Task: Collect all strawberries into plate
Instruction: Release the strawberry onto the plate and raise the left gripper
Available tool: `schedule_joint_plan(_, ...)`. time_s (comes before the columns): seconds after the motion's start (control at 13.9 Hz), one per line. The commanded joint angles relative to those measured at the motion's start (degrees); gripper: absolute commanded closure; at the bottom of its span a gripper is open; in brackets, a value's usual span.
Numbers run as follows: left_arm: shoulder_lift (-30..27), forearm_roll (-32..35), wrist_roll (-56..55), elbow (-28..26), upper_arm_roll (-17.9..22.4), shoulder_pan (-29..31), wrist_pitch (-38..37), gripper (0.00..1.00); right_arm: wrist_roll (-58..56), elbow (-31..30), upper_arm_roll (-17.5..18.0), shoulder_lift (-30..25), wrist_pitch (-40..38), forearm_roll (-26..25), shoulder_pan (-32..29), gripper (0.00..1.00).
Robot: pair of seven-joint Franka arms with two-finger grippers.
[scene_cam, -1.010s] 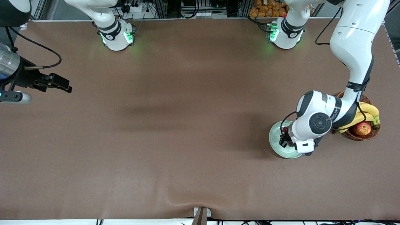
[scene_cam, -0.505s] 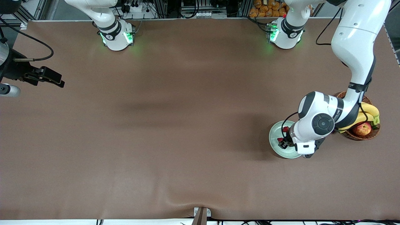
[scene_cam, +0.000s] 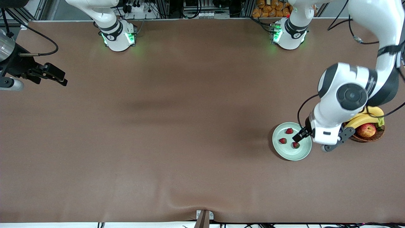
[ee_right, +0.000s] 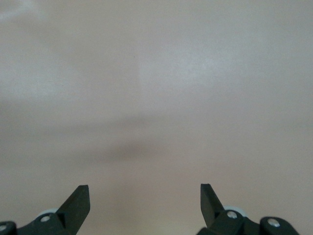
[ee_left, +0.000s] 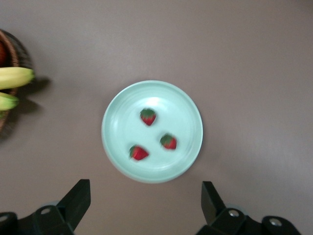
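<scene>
Three small red strawberries [scene_cam: 289,130] [scene_cam: 282,141] [scene_cam: 295,145] lie apart on the pale mint-green plate [scene_cam: 292,154], toward the left arm's end of the table. In the left wrist view the same strawberries [ee_left: 148,116] [ee_left: 169,141] [ee_left: 139,152] rest inside the plate [ee_left: 188,115]. My left gripper [scene_cam: 300,136] [ee_left: 145,190] hangs open and empty above the plate's edge on the basket side. My right gripper [scene_cam: 60,79] [ee_right: 145,192] is open and empty over bare table at the right arm's end, where that arm waits.
A brown wicker basket [scene_cam: 378,135] [ee_left: 11,49] stands beside the plate, partly under the left arm, holding yellow bananas [scene_cam: 368,116] [ee_left: 14,77] and a red-yellow apple [scene_cam: 366,130]. The brown table surface [scene_cam: 177,126] stretches between the two arms.
My left gripper opened, left a strawberry on the plate and rose away toward the basket, uncovering all three berries. The right gripper shifted slightly at its end of the table.
</scene>
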Motion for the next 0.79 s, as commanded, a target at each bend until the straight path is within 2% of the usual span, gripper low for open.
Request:
schedule_joint_plan(0.0,-9.7,-5.6,12.0,-2.6,1.2,0.5,-6.6,0.0,0.6,-1.4,0.8,-1.3,1.0,-1.1,-1.0,0.0)
schedule_joint_plan(0.14,-13.9,-9.3,19.6,-2.5,6.5,-3.4,-10.4,0.0,0.6,-1.2,0.8,-1.3,1.0,-1.0,-1.0,0.0)
schedule_joint_plan(0.29,-17.1,-12.8,26.8,-2.5,15.6,-10.4,-13.5,0.0,0.4,-0.9,0.8,-1.2,1.0,-1.0,-0.9,0.0)
schedule_joint_plan(0.36,-18.6,-14.1,31.7,-2.4,18.9,-12.4,-15.0,0.0,0.3,-0.9,0.8,-1.2,1.0,-1.0,-0.9,0.0)
schedule_joint_plan(0.5,-20.4,-14.7,40.7,-1.8,19.9,-12.2,-18.3,0.0,0.2,-0.8,0.8,-1.2,0.9,-1.1,-0.9,0.0)
schedule_joint_plan(0.72,-22.0,-14.6,47.1,-0.7,19.7,-12.0,-21.9,0.0,0.1,-0.8,0.7,-1.1,1.1,-1.1,-1.0,0.0)
